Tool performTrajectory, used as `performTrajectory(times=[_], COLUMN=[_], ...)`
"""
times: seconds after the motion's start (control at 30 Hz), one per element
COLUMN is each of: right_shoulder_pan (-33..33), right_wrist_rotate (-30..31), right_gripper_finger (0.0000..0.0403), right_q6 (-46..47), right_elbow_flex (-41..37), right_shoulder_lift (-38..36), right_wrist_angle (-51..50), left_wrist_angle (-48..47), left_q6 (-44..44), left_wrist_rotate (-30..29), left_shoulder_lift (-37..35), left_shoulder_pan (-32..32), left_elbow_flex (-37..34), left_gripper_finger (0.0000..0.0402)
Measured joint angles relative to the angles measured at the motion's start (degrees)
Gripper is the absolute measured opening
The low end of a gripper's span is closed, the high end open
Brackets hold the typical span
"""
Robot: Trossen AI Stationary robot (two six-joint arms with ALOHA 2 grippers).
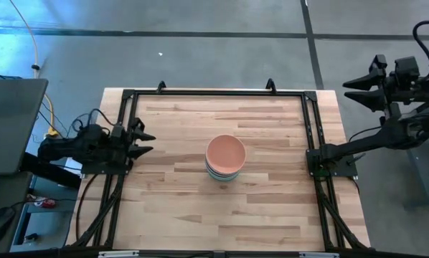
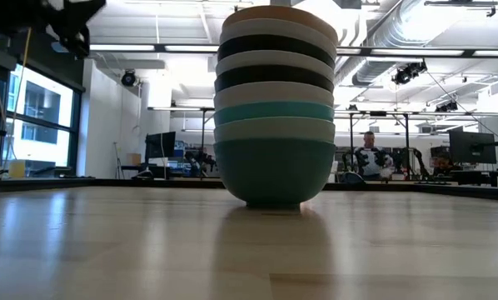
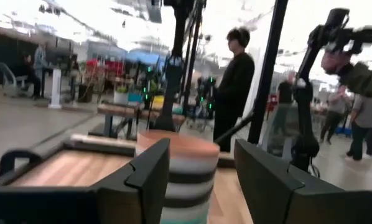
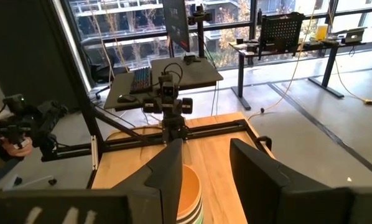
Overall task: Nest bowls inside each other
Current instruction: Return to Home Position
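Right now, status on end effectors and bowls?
Left end effector open, empty, at left edge of table. Right end effector open, empty, beyond right edge. Bowls nested in one stack mid-table, salmon-pink bowl on top. Nothing in the way.

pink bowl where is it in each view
High: pink bowl at table centre, topping the stack.
Low: pink bowl top middle, rim only.
Left wrist: pink bowl between left gripper tips.
Right wrist: pink bowl between right gripper tips.
Landmark: the stack.
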Motion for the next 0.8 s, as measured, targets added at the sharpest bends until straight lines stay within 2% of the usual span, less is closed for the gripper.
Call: performTrajectory(times=[0.2,0.53,0.67,0.8], right_shoulder_pan=[0.0,0.0,0.0,0.0], right_wrist_rotate=[0.0,0.0,0.0,0.0], right_gripper_finger=[0.0126,0.0126,0.0126,0.0126], right_q6=[0.0,1.7,1.6,1.4], right_elbow_flex=[0.0,0.0,0.0,0.0], right_shoulder_lift=[0.1,0.0,0.0,0.0], right_wrist_angle=[0.5,0.7,0.7,1.3], left_wrist_angle=[0.1,-1.1,-2.2,-3.1], left_q6=[-1.0,0.6,-1.5,-2.4], left_wrist_rotate=[0.5,0.4,3.2,1.8], left_shoulder_lift=[0.0,0.0,0.0,0.0], left_shoulder_pan=[0.0,0.0,0.0,0.0], left_elbow_flex=[-2.6,-2.4,-2.4,-2.4], left_gripper_finger=[0.0168,0.0168,0.0168,0.0168])
